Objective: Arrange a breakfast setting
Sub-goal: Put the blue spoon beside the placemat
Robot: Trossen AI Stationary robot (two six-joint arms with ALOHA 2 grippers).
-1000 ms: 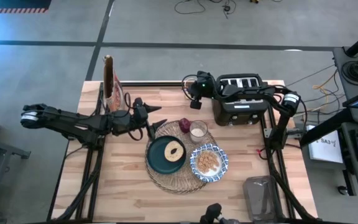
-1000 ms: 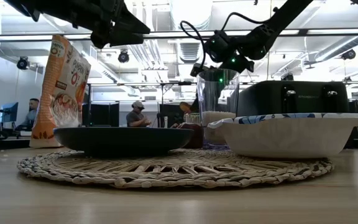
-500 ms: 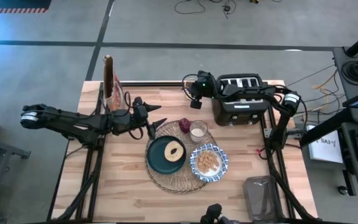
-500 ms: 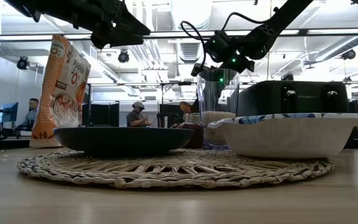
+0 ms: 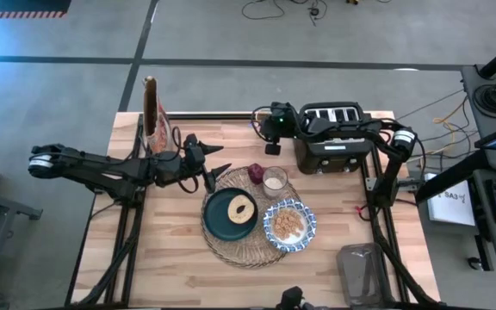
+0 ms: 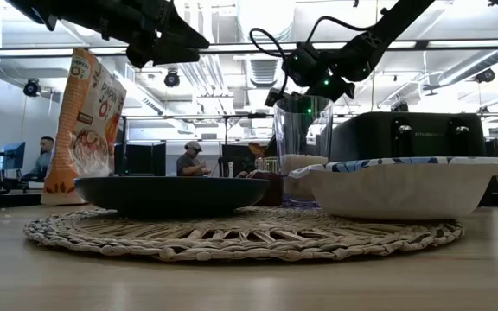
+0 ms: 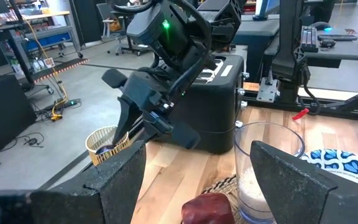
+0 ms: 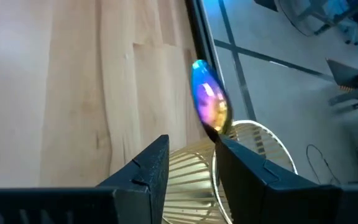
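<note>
On the wicker placemat (image 5: pixel 231 251) stand a teal plate (image 5: pixel 220 220) with a toasted bread ring (image 5: pixel 241 208), a patterned bowl (image 5: pixel 288 226), a clear glass (image 5: pixel 275 182) and a dark-red fruit (image 5: pixel 256 173). My left gripper (image 5: pixel 222 172) hangs open just left of the fruit. My right gripper (image 8: pixel 191 149) hovers by the table's far edge, next to the toaster, fingers apart over a gold wire cup (image 8: pixel 253 134). An iridescent spoon (image 8: pixel 209 102) stands bowl-up from that cup, between the fingers. My right gripper comes slanting down from the right. The spoon's neck (image 8: pixel 219 129) stands right beside the inner side of one finger (image 8: pixel 235 155), with a clear gap to the other finger. Whether that finger touches the spoon, I cannot tell.
A black four-slot toaster (image 5: pixel 334 138) stands at the far right under my right arm. A tall cereal bag (image 5: pixel 151 108) stands at the far left corner. A clear container (image 5: pixel 362 271) sits at the near right. People sit in the room behind (image 6: pixel 187 160).
</note>
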